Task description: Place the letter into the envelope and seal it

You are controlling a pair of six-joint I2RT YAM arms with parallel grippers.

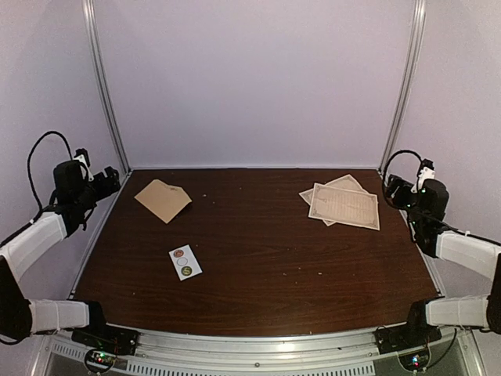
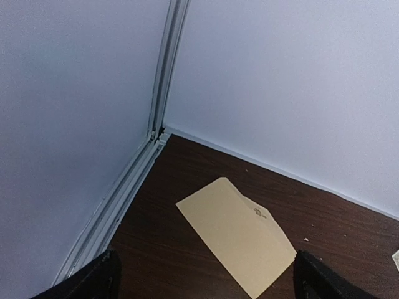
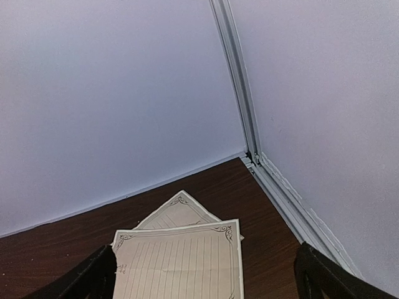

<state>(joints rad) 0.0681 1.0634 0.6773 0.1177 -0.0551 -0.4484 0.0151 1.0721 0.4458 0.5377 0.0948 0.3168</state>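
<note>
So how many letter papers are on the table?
2. Both lie at the far right of the table: the top sheet overlaps the lower sheet, which peeks out behind it. More could hide underneath.

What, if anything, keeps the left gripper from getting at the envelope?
Likely yes: the left gripper is open and empty, near the envelope, which lies flat with nothing on it.

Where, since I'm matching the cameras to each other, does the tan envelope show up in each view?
Top external: the envelope lies at the far left of the table, near the back edge.
Left wrist: the envelope lies tilted at lower centre.
Right wrist: not in it; only the letter sheets show.
Shared landmark: the left corner post, behind the envelope in the top external and left wrist views.
</note>
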